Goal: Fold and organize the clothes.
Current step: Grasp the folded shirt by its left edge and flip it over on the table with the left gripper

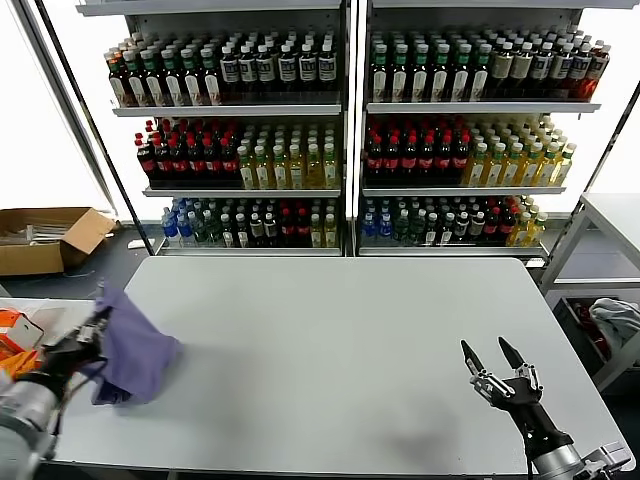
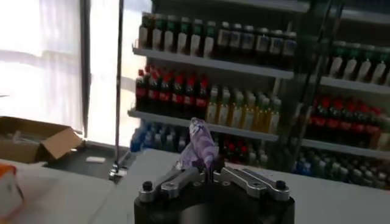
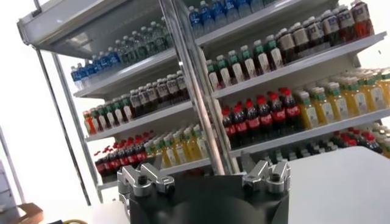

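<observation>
A robot stands at a pale grey desk (image 1: 340, 350) with shelves of bottled drinks (image 1: 340, 140) behind it. At the desk's left edge, the left claw (image 1: 97, 327) is closed on a pinch of a lavender shirt (image 1: 135, 350). The shirt hangs from that grip in a bunched, drooping heap, its lower part resting on the desk near the left edge. From the wrist camera, a twisted tuft of purple cloth (image 2: 202, 143) pokes up between the closed jaws.

The right claw (image 1: 492, 365) waits low over the desk's right front corner, jaws spread wide and holding nothing, well apart from the shirt.

Risks, as I judge them: the grip catches only a small fold, so a quick pull could let the cloth slip free. The shirt is crumpled, not spread, so folding now would trap creases. It also sits close to the edge, where a drag the wrong way could drop it to the floor.
</observation>
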Motion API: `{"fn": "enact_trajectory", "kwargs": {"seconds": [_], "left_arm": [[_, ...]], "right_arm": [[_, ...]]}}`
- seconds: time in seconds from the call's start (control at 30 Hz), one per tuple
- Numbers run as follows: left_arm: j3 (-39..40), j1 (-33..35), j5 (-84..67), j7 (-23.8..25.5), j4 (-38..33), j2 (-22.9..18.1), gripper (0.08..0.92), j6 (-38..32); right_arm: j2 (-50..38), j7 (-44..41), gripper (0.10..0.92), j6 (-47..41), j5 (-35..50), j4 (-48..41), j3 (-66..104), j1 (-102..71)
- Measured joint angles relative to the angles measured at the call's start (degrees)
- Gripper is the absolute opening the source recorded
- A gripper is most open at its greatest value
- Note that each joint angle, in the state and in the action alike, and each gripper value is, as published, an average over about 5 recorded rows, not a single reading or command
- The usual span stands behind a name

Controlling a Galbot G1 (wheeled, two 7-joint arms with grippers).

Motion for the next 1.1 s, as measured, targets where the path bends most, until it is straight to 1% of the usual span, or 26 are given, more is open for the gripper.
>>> {"fn": "enact_trajectory", "kwargs": {"seconds": [0.2,0.37,0.5,0.6,0.67,0.9,1.1], "left_arm": [[16.0,-3.0,0.2,-4.2,-0.3,-3.0,0.114,-3.6],[27.3,-6.0,-1.8,-7.5,0.6,-5.3,0.114,-5.9],[33.2,-8.7,-5.1,-10.0,1.8,-7.1,0.114,-7.5],[36.0,-10.6,-8.6,-11.4,2.5,-8.4,0.116,-9.1],[37.2,-11.4,-11.1,-11.8,2.7,-9.0,0.135,-10.0],[39.4,-12.6,-17.9,-11.1,2.0,-9.7,0.318,-12.9],[37.9,-12.1,-21.3,-8.9,0.1,-8.9,0.491,-14.9]], "right_arm": [[0.2,0.1,0.823,-0.1,-0.8,1.2,-0.5,-1.3],[0.1,0.5,0.823,-0.5,-1.7,2.2,-1.3,-2.2],[-0.2,1.4,0.823,-1.3,-2.8,3.0,-2.5,-2.1],[-0.8,2.5,0.823,-2.2,-3.8,3.5,-4.0,-1.6],[-1.3,3.5,0.823,-3.0,-4.3,3.7,-5.4,-1.0],[-3.8,8.7,0.823,-7.6,-3.9,3.3,-12.7,3.9],[-4.8,13.0,0.823,-12.1,-2.4,1.5,-20.8,10.3]]}}
